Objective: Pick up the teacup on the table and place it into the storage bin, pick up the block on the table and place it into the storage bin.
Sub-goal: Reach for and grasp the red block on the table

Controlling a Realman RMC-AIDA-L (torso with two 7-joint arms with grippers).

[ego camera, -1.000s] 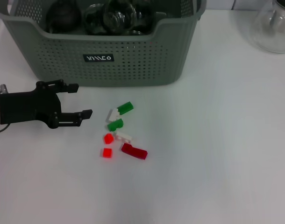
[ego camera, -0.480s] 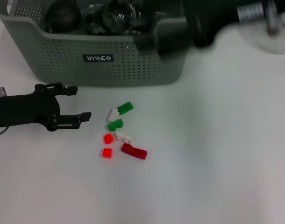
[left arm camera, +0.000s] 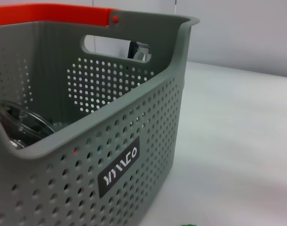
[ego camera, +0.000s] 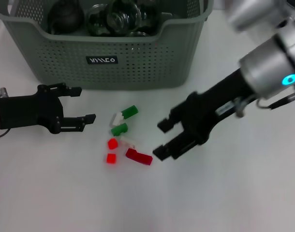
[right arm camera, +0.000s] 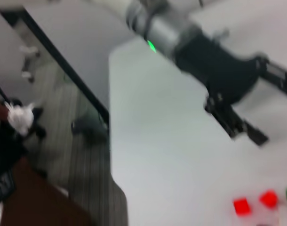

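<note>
White tabletop carries the dark red block in front of the storage bin, its long axis running along the front edge, and the right gripper, jaws open, hangs just beside its end, nearer than the open left gripper.

The head cam looked down from above at the white table, bin at the far edge. The left wrist cam sat low and close to the storage bin, facing its labelled front wall. The right wrist cam looked across the table toward the left gripper. Head and left wrist views shared the black label.
</note>
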